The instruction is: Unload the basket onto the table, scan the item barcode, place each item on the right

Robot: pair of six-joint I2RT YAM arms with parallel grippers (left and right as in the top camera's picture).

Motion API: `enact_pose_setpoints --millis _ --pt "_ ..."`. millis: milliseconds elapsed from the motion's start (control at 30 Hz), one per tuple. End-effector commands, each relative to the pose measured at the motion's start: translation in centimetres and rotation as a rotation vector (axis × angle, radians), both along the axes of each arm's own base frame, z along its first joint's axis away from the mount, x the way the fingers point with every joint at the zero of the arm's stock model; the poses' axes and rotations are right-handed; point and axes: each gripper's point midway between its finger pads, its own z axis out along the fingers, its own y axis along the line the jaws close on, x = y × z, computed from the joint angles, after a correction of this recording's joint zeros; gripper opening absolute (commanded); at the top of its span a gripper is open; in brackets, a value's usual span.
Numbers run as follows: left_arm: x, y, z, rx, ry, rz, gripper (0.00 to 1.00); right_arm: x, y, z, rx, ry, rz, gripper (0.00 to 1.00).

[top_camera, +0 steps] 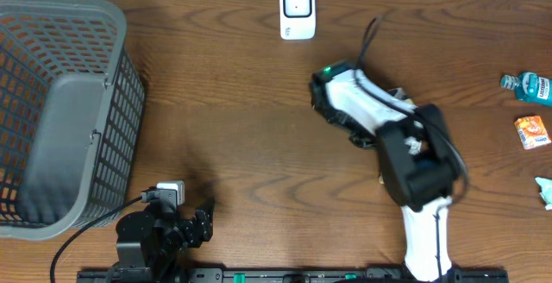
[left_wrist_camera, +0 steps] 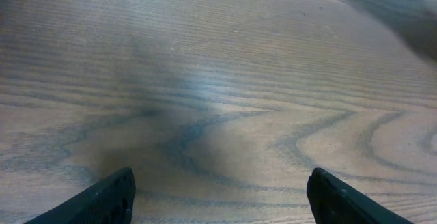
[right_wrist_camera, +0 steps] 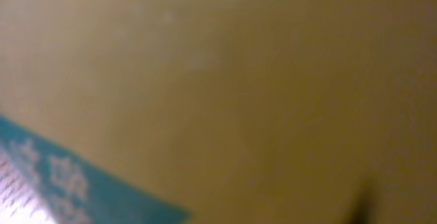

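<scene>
My right pincer (top_camera: 329,98) closed, half lost under its arm (top_camera: 414,166), wrist view blurred, tan surface (right_wrist_camera: 239,80) with teal printed band (right_wrist_camera: 82,183), left pincer (left_wrist_camera: 218,197) spread wide.

no readable text, white marks on teal band (right_wrist_camera: 102,191) blurred, bottle label (top_camera: 530,86) too small

Through my right wrist camera everything is smeared: a yellowish surface (right_wrist_camera: 259,80) sits right against the lens, and the white print on the teal band (right_wrist_camera: 82,183) at lower left is unreadable. From overhead, my right arm (top_camera: 371,102) covers its own fingers and whatever lies under them. My left fingers (left_wrist_camera: 102,200) are clear of the bottom edge. The pale thing (top_camera: 545,192) far right of my right arm is clipped by the frame, as is the basket (top_camera: 52,102) beyond my left arm.
</scene>
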Motion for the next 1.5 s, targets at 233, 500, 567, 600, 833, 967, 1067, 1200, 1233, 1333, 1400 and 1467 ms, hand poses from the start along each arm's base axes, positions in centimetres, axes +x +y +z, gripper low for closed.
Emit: enact_pose_setpoints --millis 233,500,567,600,833,967,1067,1200,1233,1333,1400,1467 --pt "-0.3 -0.2 -0.1 -0.012 0.010 -0.004 0.80 0.2 6.3 -2.8 -0.107 0.068 0.324 0.34" --pt "-0.3 -0.2 -0.1 -0.012 0.010 -0.004 0.80 -2.0 13.2 -5.6 0.117 0.086 0.376 0.72" --pt "-0.3 -0.2 -0.1 -0.012 0.010 -0.004 0.81 -1.9 14.7 -5.5 0.186 0.076 0.353 0.72" --pt "-0.3 -0.2 -0.1 -0.012 0.010 -0.005 0.80 -1.7 15.4 -5.4 0.218 0.067 0.343 0.72" --pt "-0.3 -0.2 -0.1 -0.012 0.010 -0.004 0.81 -0.7 19.6 -4.5 0.463 0.109 0.313 0.67" --pt "-0.3 -0.2 -0.1 -0.012 0.010 -0.004 0.80 -1.2 21.8 -3.0 0.623 0.187 0.281 0.58" --pt "-0.3 -0.2 -0.1 -0.012 0.010 -0.004 0.80 -1.3 23.1 -0.4 0.732 0.206 0.261 0.59" --pt "-0.3 -0.2 -0.1 -0.012 0.010 -0.005 0.80 -0.7 24.7 3.9 0.903 0.173 0.301 0.65" --pt "-0.3 -0.2 -0.1 -0.012 0.010 -0.004 0.80 -0.4 24.7 4.8 0.925 0.145 0.305 0.66" --pt "-0.3 -0.2 -0.1 -0.012 0.010 -0.005 0.80 0.4 23.5 7.5 0.951 0.065 0.314 0.44" --pt "-0.3 -0.2 -0.1 -0.012 0.010 -0.004 0.81 0.9 22.4 8.8 0.950 0.011 0.292 0.02" --pt "-0.3 -0.2 -0.1 -0.012 0.010 -0.004 0.80 1.6 21.2 9.5 0.918 -0.044 0.270 0.01"
